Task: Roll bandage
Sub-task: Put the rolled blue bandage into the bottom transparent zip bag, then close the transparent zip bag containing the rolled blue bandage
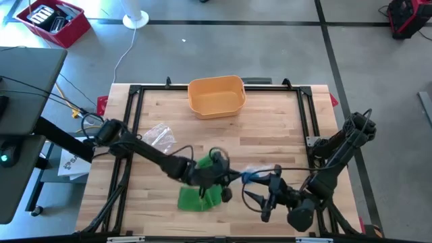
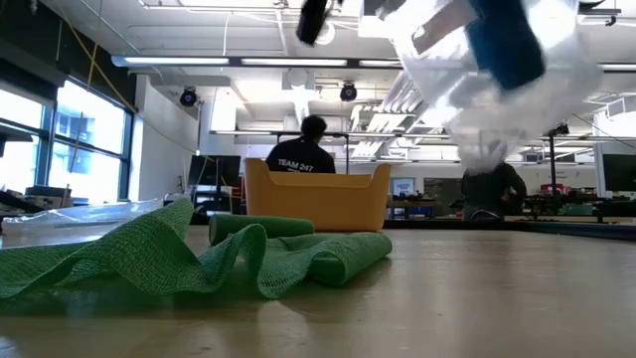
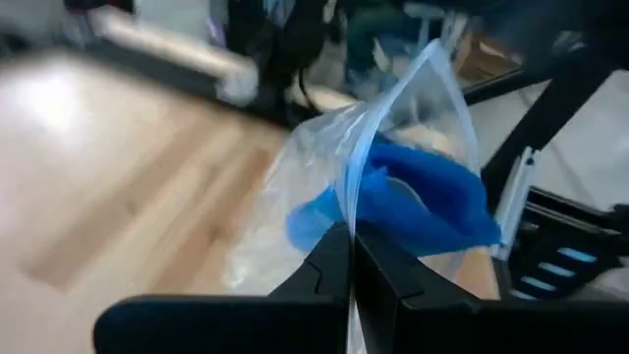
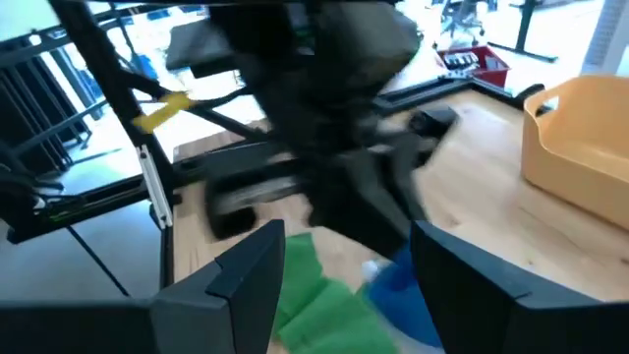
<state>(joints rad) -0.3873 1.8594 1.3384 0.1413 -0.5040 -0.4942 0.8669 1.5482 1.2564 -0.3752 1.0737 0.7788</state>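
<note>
Rolling hardly begun: green bandage (image 1: 200,196) lies loose, partly rolled, on counter (image 1: 270,128) before bin (image 1: 216,96); left hand (image 3: 351,280) pinches bag (image 3: 393,187) above it, right hand (image 4: 344,265) open.

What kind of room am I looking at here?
Most likely a robotics lab or workshop: two robot arms work over a framed wooden table, the low view shows an open hall with ceiling light strips, and a person sits at benches behind the yellow bin.
</note>
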